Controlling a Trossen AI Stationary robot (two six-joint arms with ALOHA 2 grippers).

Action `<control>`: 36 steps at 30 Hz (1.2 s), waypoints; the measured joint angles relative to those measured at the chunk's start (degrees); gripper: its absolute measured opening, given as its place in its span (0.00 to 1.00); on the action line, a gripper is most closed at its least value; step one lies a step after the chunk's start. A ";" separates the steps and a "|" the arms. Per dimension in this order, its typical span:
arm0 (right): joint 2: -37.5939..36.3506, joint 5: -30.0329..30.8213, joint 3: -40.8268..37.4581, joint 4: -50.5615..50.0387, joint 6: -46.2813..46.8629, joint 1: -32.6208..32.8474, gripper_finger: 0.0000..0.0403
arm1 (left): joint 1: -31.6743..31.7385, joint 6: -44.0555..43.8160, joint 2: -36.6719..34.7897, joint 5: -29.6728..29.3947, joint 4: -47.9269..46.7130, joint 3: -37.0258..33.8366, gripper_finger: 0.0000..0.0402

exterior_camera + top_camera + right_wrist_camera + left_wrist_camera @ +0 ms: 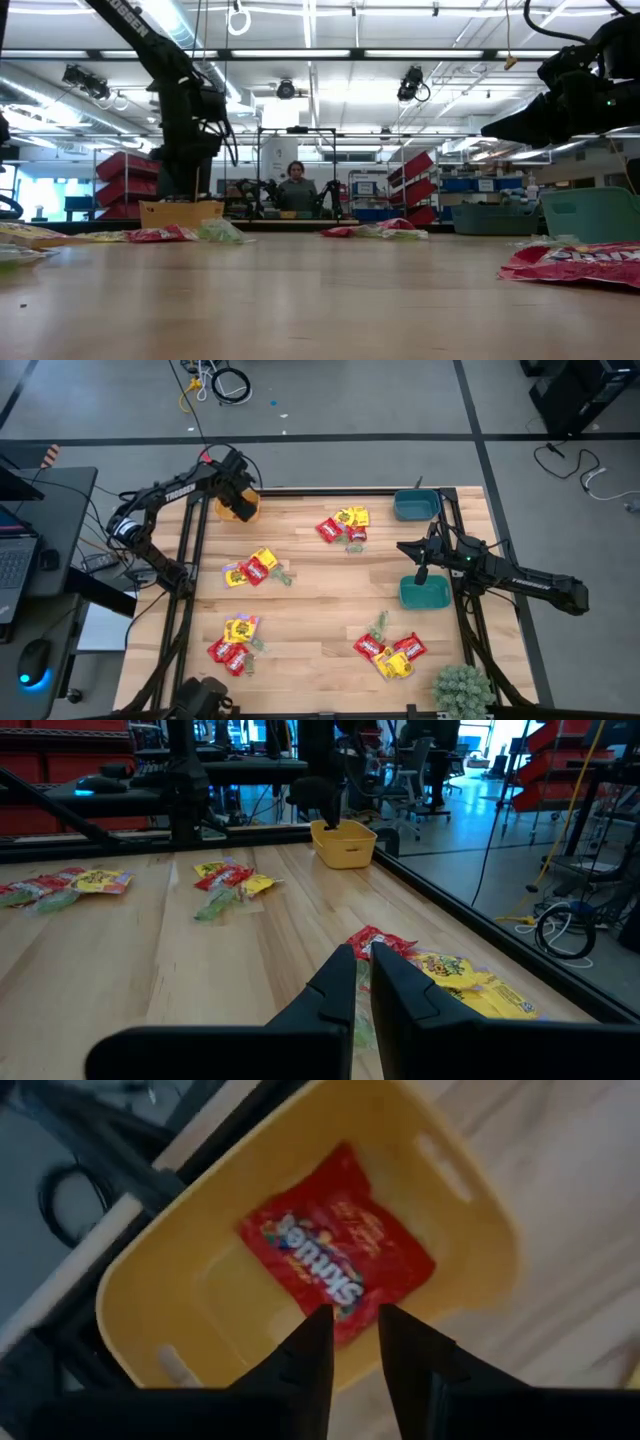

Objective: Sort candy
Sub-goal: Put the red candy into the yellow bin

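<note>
bin far-left [200, 1280]: yellow | packet in it [335, 1260]: red, white lettering | two bins at right [424, 594]: teal | loose candy [250, 568]: red, yellow, pale green | table [320, 610]: light wood

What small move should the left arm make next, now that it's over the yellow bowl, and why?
Probably lift the left gripper straight up and clear of the yellow bowl. A red candy packet lies flat on the bowl's floor, and the fingers sit slightly apart above it without gripping it, so the drop looks done. More candy piles wait on the table. The right gripper hangs by a teal bowl.
</note>
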 joint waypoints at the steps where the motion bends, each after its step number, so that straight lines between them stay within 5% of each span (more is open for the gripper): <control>1: -0.02 0.01 0.00 0.02 0.02 0.00 0.06 | -0.90 0.29 -0.65 -0.48 0.15 0.00 0.18; 6: 0.00 0.01 0.00 0.01 0.01 0.00 0.06 | -7.39 -0.22 -4.79 -0.46 0.36 0.01 0.02; 20: -0.02 0.01 0.00 0.02 0.02 0.00 0.06 | -34.86 -16.95 -8.25 0.07 -7.34 -2.89 0.01; 27: 0.00 0.00 0.02 0.02 0.02 0.02 0.06 | -42.28 -22.12 -8.22 0.97 -6.40 -9.99 0.17; 36: -0.01 0.00 0.01 0.01 0.00 0.00 0.06 | -44.21 -28.82 -8.22 1.09 1.47 -17.57 0.42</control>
